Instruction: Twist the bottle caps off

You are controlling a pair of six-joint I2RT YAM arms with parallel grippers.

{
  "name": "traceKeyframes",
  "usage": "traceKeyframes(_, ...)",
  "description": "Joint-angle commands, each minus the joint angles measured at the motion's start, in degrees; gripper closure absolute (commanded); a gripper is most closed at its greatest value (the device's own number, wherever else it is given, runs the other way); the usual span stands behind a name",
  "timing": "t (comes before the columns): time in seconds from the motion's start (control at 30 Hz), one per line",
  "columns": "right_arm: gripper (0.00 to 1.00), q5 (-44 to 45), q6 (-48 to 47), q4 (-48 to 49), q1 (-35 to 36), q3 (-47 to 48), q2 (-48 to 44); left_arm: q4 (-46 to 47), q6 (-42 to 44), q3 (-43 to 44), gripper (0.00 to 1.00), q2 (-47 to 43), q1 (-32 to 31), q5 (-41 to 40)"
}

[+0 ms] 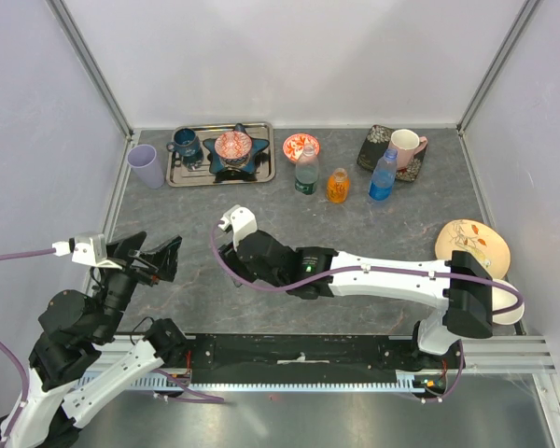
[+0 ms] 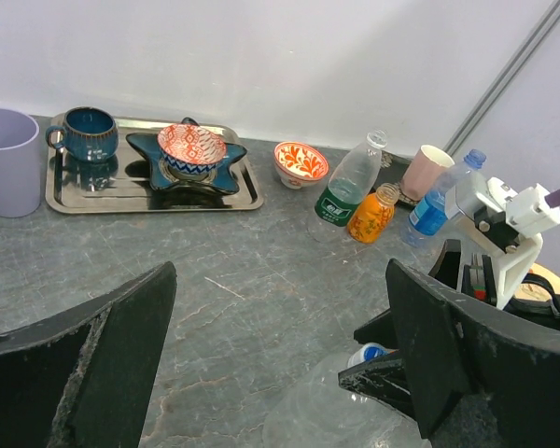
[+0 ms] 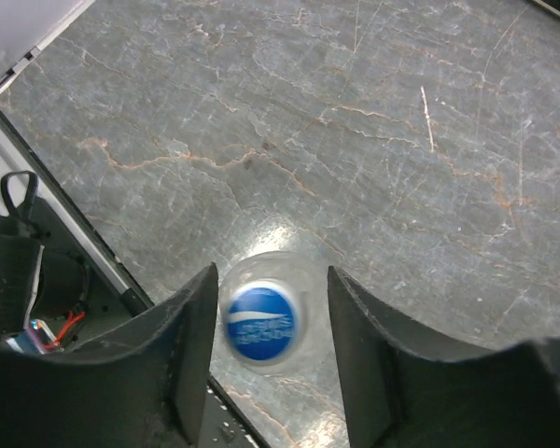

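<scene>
A blurred blue cap sits inside the parted right pincer; the left pincer gapes wide.

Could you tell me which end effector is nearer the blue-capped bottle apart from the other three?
Right. The right end effector has the bottle between its fingers; the left end effector is apart, facing it.

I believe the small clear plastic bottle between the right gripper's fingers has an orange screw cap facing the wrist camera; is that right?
Not quite: the screw cap on the clear plastic bottle between the fingers of the right gripper is blue with a white logo, not orange. The right wrist view shows it, facing the camera.
</scene>
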Motion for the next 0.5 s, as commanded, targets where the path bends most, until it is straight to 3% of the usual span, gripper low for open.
traceKeyframes(0.0, 0.5, 1.97, 0.78, 2.29, 0.32, 0.48, 0.31, 0.14, -2.55, 0.23, 0.01, -0.07, 0.01, -0.55)
traceKeyframes(0.07, 0.62, 1.97, 0.87, 2.29, 0.4, 0.22, 0.04, 0.14, -2.47, 0.23, 0.01, 0.19, 0.01, -0.46)
traceKeyframes(0.2, 0.71, 2.49, 1.13, 1.5, 0.4, -0.4, -2.59, 0.49, -1.77, 0.75, 0.01, 1.07, 0.01, -0.46)
traceKeyframes(0.33, 0.8, 4.42, 1.22, -1.74, 0.32, -0.84, -11.26, 1.89, 0.16, 1.63, 0.0, 3.17, 0.01, -0.11)
traceKeyframes(0.47, 1.0, 7.07, 2.27, -8.85, 0.23, 2.04, -18.49, 5.93, 3.33, 1.9, 0.0, 7.12, 0.01, 3.22)
